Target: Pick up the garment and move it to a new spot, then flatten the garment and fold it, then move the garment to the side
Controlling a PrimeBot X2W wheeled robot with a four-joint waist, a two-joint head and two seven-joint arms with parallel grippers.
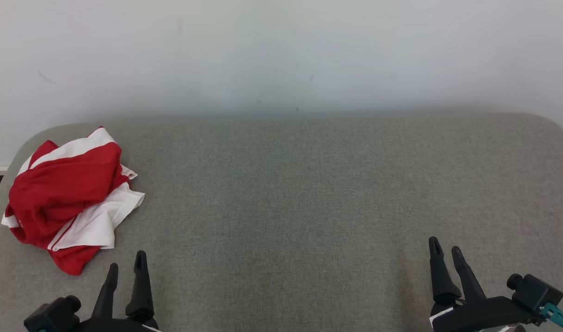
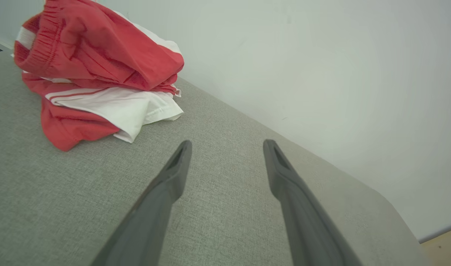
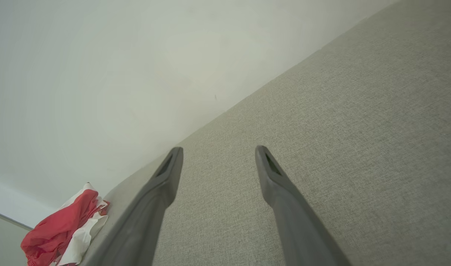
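Note:
A crumpled red and white garment [image 1: 67, 198] lies in a heap at the far left of the grey fabric surface [image 1: 290, 193]. My left gripper [image 1: 127, 263] hovers open near the front edge, just right of and below the heap, holding nothing. In the left wrist view the garment [image 2: 96, 70] sits up and to the left of the open left gripper [image 2: 227, 146]. My right gripper [image 1: 445, 246] stands open at the lower right, far from the cloth. From the right wrist the garment [image 3: 61, 231] shows small at the lower left, beyond the open right gripper [image 3: 218, 151].
A plain white wall [image 1: 281, 55] runs along the back edge of the grey surface. The surface has rounded corners at the back left and back right. A strip of wooden floor [image 2: 445, 245] shows past the edge in the left wrist view.

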